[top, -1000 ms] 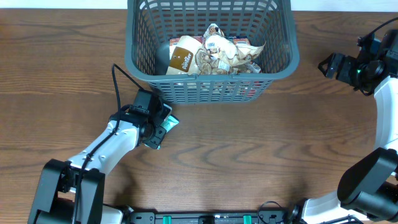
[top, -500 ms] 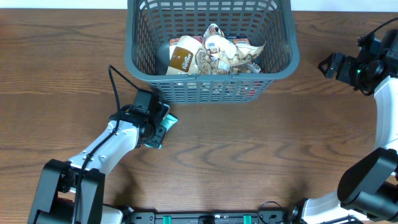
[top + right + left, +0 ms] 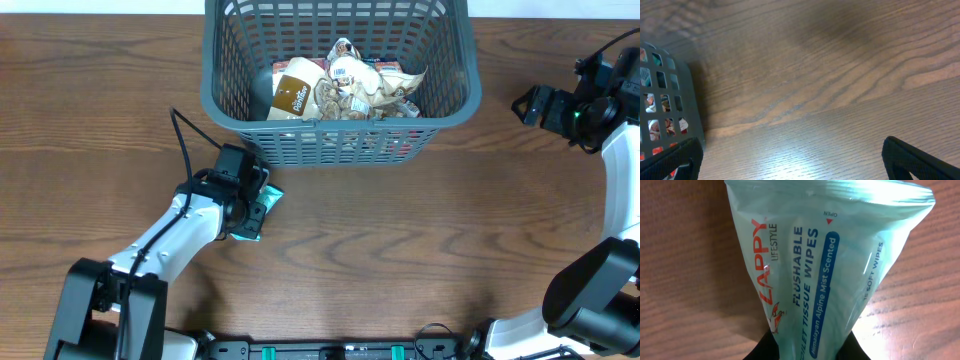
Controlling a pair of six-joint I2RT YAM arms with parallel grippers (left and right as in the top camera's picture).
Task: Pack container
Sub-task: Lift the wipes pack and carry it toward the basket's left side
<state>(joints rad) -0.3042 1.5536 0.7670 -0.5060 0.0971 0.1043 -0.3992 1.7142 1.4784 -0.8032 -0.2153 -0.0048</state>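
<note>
The basket (image 3: 340,142) stands against the far edge of the table (image 3: 430,250), about midway between the two far corners, and a heap of snack packs (image 3: 345,85) already covers its floor. The left gripper (image 3: 256,206) hangs just short of the basket's near left corner, about midway between the far edge and the near one. Its jaws are closed on the bottom end of a teal pack of flushable wipes (image 3: 825,270). The left wrist view shows that end pinched narrow between the dark fingers while the top fans out wide and loose. Holding it by one end probably lets the pack hang clear, so it can be lifted over the thick rim and dropped in. That lift appears to be the step in hand, as the pack is outside the wall and low beside it. The right gripper (image 3: 530,103) sits by the right edge, toward the far right corner and well apart from the basket. Its fingertips (image 3: 920,160) are spread wide with nothing between them, seemingly parked out of the way.
</note>
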